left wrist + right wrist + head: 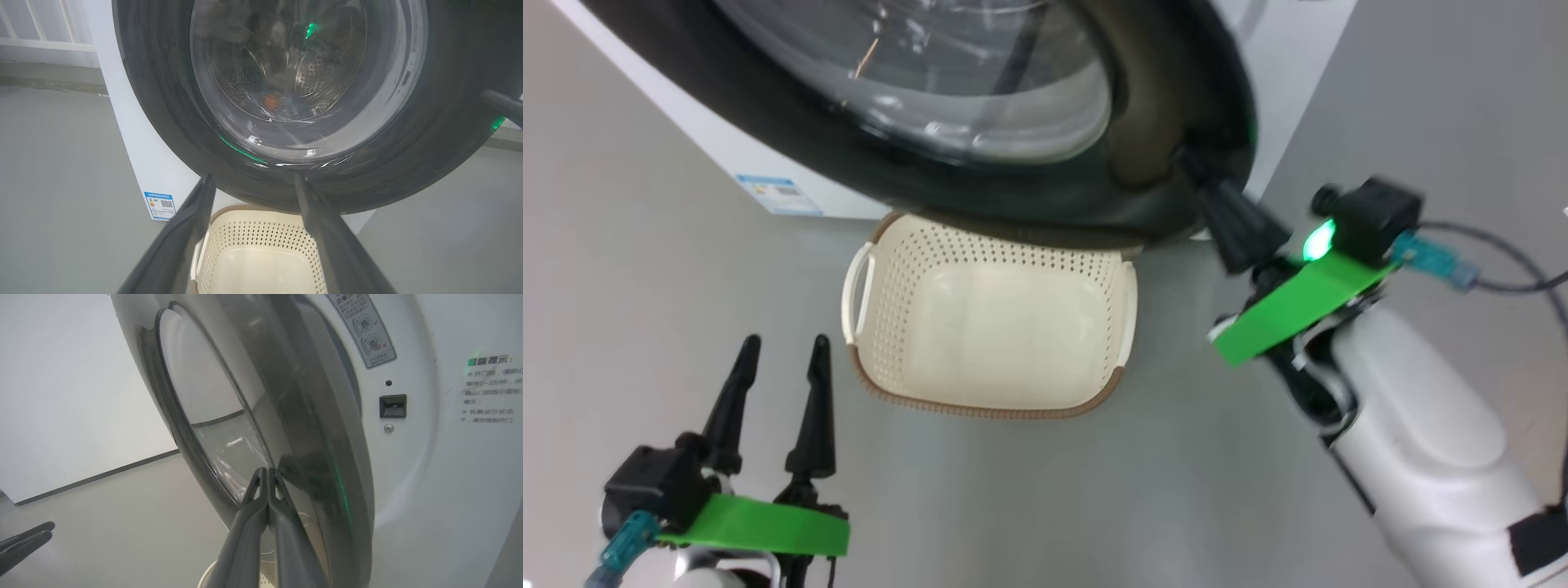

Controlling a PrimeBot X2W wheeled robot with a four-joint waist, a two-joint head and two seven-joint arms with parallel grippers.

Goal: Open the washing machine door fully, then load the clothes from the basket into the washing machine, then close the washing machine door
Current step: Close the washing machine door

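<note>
The washing machine door [1013, 192], glossy black with a clear bowl window, stands slightly ajar from the white washing machine [429, 465]; its latch slot [392, 406] is uncovered. My right gripper [1191, 162] is shut, with its tips [265, 471] pressed on the door's outer face near the edge, holding nothing. Through the glass, the clothes [276, 101] show as an orange and blue bundle in the steel drum. The cream basket [1013, 257] sits on the floor under the door with nothing in it. My left gripper [784, 347] hangs open to the left of the basket.
Grey floor surrounds the machine on both sides. A blue label [776, 194] marks the machine's lower corner. The door overhangs the basket's [261, 241] far rim. My left gripper's fingers [24, 539] show at the lower left of the right wrist view.
</note>
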